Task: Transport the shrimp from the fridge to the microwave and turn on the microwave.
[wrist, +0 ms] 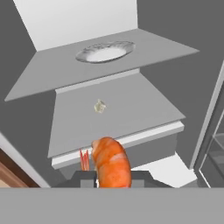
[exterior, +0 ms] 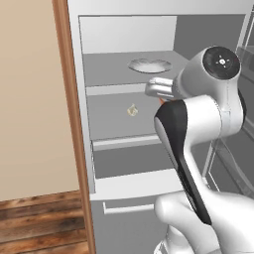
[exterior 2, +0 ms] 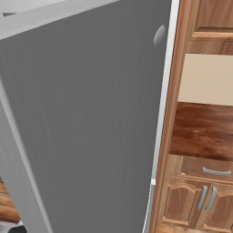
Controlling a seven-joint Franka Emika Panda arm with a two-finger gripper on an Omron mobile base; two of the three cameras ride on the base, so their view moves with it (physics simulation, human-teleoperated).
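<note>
The orange-pink shrimp (wrist: 111, 164) sits pinched between my dark fingertips (wrist: 87, 178) at the bottom of the hand view, held in the air in front of the fridge shelves. My gripper (wrist: 113, 177) is shut on it. From the left base view the gripper (exterior: 161, 98) hangs before the open fridge (exterior: 84, 124) at the level of the middle shelf, and a speck of the shrimp (exterior: 161, 100) peeks out under the hand. The microwave is out of view.
A pale round plate (wrist: 105, 51) lies on the upper shelf and a small beige garlic-like lump (wrist: 99, 106) on the middle shelf (wrist: 144, 109). The open fridge door (exterior 2: 91, 127) stands to the right, with wooden cabinets (exterior 2: 200, 195) beyond it. Clear door bins (wrist: 214, 144) are at the right.
</note>
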